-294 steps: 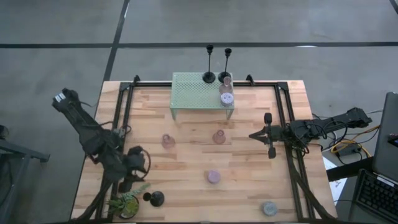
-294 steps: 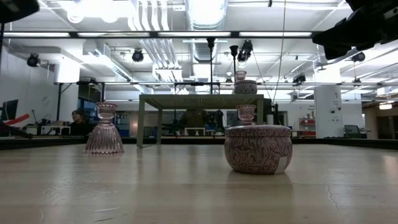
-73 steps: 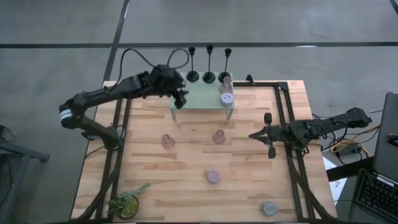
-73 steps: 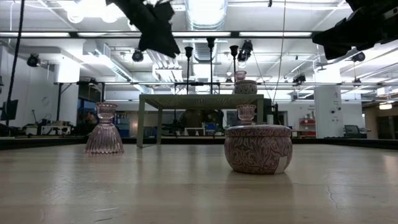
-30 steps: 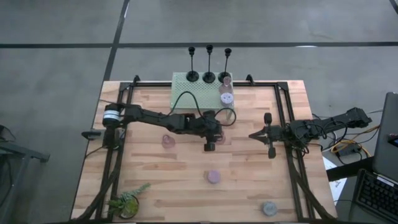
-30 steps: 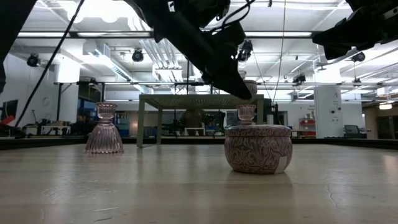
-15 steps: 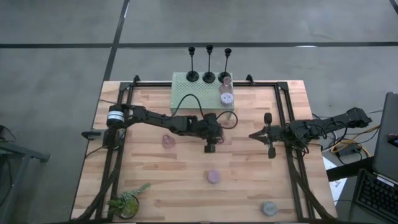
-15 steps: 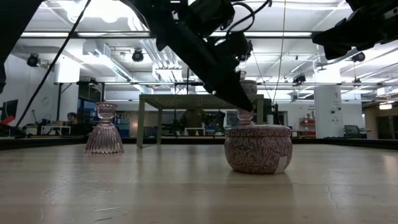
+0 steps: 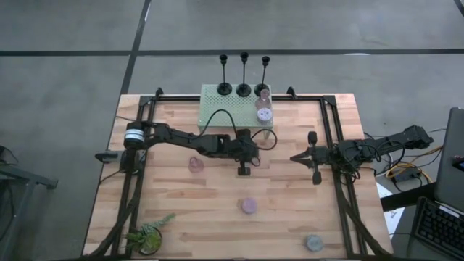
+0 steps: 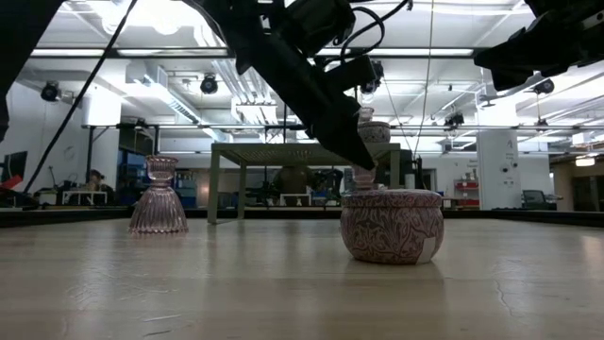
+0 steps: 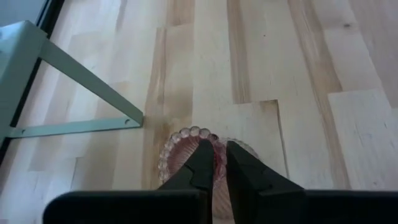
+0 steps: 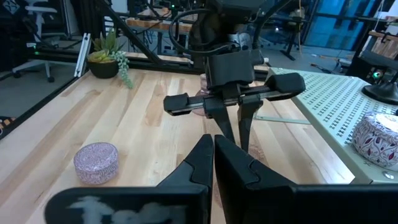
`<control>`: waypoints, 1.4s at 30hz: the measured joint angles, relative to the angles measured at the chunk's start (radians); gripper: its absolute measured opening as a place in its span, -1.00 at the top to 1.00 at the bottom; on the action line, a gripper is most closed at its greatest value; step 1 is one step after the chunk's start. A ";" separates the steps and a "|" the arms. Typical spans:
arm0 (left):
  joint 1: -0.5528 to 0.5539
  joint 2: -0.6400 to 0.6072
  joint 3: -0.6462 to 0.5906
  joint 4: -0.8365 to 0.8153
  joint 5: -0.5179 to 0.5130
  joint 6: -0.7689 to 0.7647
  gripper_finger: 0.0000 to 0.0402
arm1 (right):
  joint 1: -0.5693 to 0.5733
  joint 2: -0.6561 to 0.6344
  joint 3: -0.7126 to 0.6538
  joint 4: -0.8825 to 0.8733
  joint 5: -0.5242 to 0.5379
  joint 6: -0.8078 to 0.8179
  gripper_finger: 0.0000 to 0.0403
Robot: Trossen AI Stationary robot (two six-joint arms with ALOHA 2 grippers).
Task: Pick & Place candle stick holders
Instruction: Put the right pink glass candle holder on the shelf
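Left wrist view: your left gripper [image 11: 215,163] fingers are nearly shut just above the pink glass candle holder's [image 11: 180,144] rim.

The pale wooden surface [image 9: 290,210] lies under the left fingers [image 11: 202,165] and the right fingers [image 12: 202,158]. A pale green mesh rack [image 9: 235,107] stands just beyond the left fingers, with one of its slanted legs close beside them. A small green potted plant [image 9: 148,235] sits at a corner of the surface, well apart from both. Off the surface, well behind the right fingers, is a keyboard [image 9: 435,225]. A person [image 10: 94,179] shows far back in the room.
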 joint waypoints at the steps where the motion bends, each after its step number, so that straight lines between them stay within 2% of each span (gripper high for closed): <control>1: -0.001 0.000 0.000 -0.001 0.001 0.000 0.88 | 0.000 0.000 0.000 0.000 0.000 0.000 0.96; 9: -0.016 -0.023 -0.003 -0.025 0.011 -0.005 0.88 | 0.000 0.000 0.000 0.000 0.000 0.000 0.96; 24: -0.027 -0.208 -0.006 -0.139 0.013 -0.011 0.91 | 0.000 0.000 0.000 0.000 0.000 0.000 0.96; 30: -0.027 -0.318 -0.005 -0.171 -0.127 0.036 0.91 | 0.000 0.000 0.000 0.000 0.000 0.000 0.96; 36: 0.021 -0.395 -0.004 -0.154 -0.257 0.110 0.91 | 0.000 0.000 0.000 0.000 0.000 0.000 0.96; 42: 0.107 -0.393 -0.004 -0.097 -0.270 0.153 0.91 | 0.000 0.000 0.000 0.000 0.000 0.000 0.96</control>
